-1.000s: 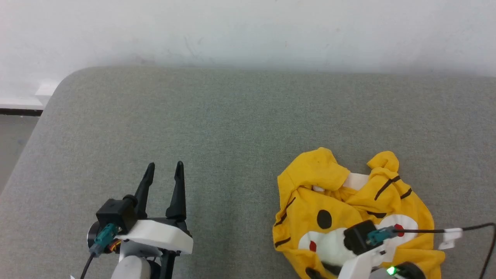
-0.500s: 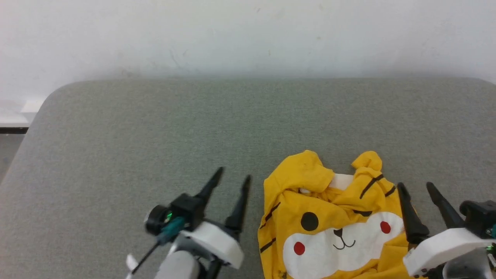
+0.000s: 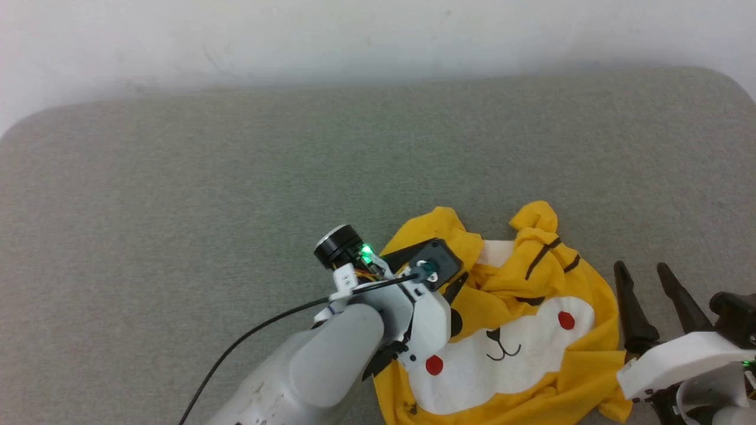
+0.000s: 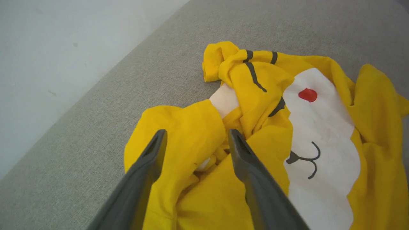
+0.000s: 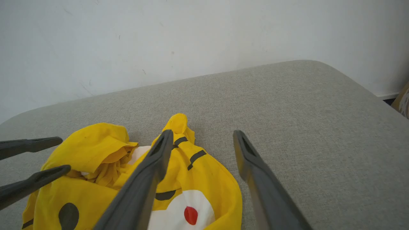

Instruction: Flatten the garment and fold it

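A: How far along is it?
B: Barely begun, I'd judge. The left tool (image 4: 196, 132) hangs wide open over the garment (image 3: 520, 348), above its bunched yellow folds, gripping nothing. The right tool (image 3: 640, 267) stands just beside its edge, spread and empty.
A: And the garment itself?
B: It's crumpled at the near side of the grey bench (image 3: 236, 177), print up. Flattening and folding are both left.

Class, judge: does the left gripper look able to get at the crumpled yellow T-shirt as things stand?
Probably yes: the open left gripper flanks a fold of the garment; nothing lies between.
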